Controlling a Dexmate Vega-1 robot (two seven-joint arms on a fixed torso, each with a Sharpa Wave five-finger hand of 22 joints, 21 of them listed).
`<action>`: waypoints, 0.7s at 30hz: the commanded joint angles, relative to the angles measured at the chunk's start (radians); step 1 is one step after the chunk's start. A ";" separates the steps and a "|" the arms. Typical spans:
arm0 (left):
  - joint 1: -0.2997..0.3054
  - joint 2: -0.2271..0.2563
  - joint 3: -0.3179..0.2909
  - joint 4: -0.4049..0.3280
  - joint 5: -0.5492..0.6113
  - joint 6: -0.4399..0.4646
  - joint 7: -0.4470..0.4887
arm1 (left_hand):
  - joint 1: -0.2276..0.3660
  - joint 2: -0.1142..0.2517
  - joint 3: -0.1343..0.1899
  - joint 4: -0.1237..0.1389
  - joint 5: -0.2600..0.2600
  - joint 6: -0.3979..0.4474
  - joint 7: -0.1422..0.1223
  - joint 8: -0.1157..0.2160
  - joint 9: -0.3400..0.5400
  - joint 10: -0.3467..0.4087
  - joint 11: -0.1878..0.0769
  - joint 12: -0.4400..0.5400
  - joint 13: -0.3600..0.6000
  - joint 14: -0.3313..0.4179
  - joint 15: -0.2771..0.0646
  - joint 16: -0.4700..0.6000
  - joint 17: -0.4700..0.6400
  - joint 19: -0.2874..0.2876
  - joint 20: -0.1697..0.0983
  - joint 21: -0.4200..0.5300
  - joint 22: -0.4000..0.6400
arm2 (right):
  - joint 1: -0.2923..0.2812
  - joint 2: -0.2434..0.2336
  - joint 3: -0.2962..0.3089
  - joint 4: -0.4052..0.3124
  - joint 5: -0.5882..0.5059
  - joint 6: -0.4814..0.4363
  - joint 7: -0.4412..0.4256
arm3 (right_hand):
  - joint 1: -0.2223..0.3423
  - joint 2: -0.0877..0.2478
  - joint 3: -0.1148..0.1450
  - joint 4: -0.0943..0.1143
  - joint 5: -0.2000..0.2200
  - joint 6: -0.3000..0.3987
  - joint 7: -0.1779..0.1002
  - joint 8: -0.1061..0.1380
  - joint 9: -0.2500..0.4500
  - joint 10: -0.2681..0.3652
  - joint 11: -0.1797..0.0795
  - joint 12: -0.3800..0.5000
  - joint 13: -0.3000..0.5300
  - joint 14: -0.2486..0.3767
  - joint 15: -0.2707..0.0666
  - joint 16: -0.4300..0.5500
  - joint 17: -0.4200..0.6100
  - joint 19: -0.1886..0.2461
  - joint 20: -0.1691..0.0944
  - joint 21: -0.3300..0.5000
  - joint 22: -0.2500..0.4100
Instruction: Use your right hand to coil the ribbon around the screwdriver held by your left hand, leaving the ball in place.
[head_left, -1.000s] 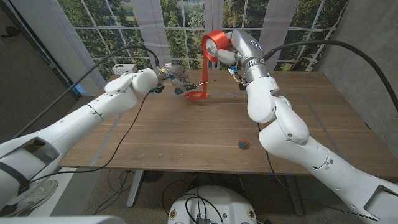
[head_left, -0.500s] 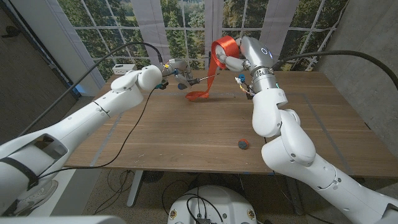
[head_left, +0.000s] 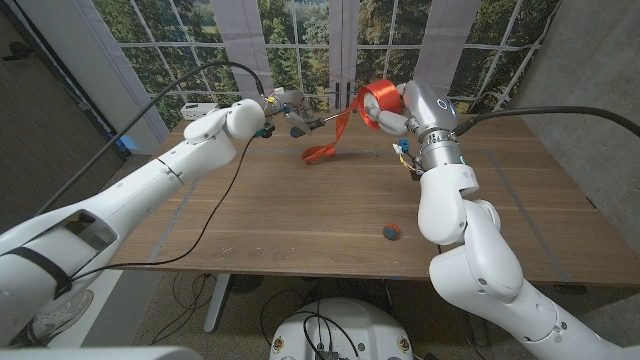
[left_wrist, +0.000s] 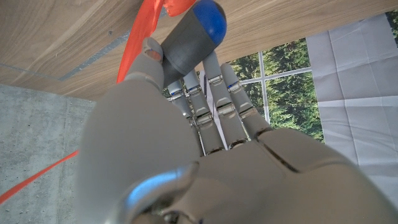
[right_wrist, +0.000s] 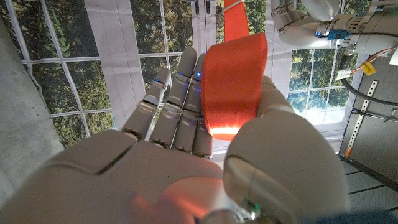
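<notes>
My left hand (head_left: 283, 107) is raised over the table's far side and grips a screwdriver (head_left: 306, 125) with a grey handle and blue butt (left_wrist: 198, 28), its thin shaft pointing toward my right hand. My right hand (head_left: 390, 105) is lifted high and holds a loop of red ribbon (head_left: 378, 99), which drapes over its fingers (right_wrist: 233, 87). From there the ribbon runs down across the shaft, and its loose end (head_left: 320, 151) rests on the wooden table (head_left: 300, 215). A small blue-and-red ball (head_left: 390, 231) lies on the table near my right forearm.
A white power strip (head_left: 199, 109) and cables lie at the table's far left corner. Windows with trees stand behind the table. A dark cable (head_left: 205, 215) trails across the left part of the tabletop.
My right hand has carried the ribbon loop to the right, away from the left hand. The left hand has risen with the screwdriver, and the ribbon's tail still rests on the table.
</notes>
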 joint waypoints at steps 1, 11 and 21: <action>-0.020 -0.019 -0.006 0.016 -0.060 -0.002 0.004 | 0.095 0.089 0.044 0.006 0.007 0.080 0.040 0.005 0.081 0.094 -0.088 -0.003 0.292 0.143 -0.229 0.006 0.004 0.007 0.004 0.011 -0.001 | -0.083 0.008 0.019 0.008 -0.030 -0.013 0.126 | 0.152 0.152 0.001 -0.003 0.003 0.107 -0.043 0.140 0.092 0.001 -0.003 0.004 0.004 0.044 -0.042 -0.002 0.006 0.004 0.001 -0.002 0.003; -0.033 -0.006 0.002 0.000 -0.069 0.005 -0.005 | 0.096 0.088 0.046 0.005 0.007 0.080 0.038 0.002 0.085 0.095 -0.088 -0.006 0.293 0.143 -0.230 0.004 0.007 0.004 0.005 0.020 -0.005 | -0.075 0.053 0.012 0.080 -0.045 -0.083 0.203 | 0.155 0.153 -0.002 -0.004 0.004 0.105 -0.043 0.140 0.090 0.003 0.001 0.005 0.002 0.043 -0.043 -0.003 0.007 0.005 0.002 -0.002 0.003; -0.064 0.019 0.017 -0.032 -0.066 0.030 -0.075 | 0.095 0.087 0.047 0.006 0.007 0.083 0.041 -0.001 0.086 0.095 -0.089 -0.008 0.296 0.142 -0.228 0.003 0.010 0.001 0.004 0.027 -0.008 | -0.044 0.076 -0.007 0.173 -0.020 -0.154 0.190 | 0.156 0.153 -0.004 -0.004 0.003 0.104 -0.040 0.140 0.088 -0.001 0.001 0.006 0.002 0.042 -0.041 -0.005 0.005 0.004 0.002 -0.002 0.003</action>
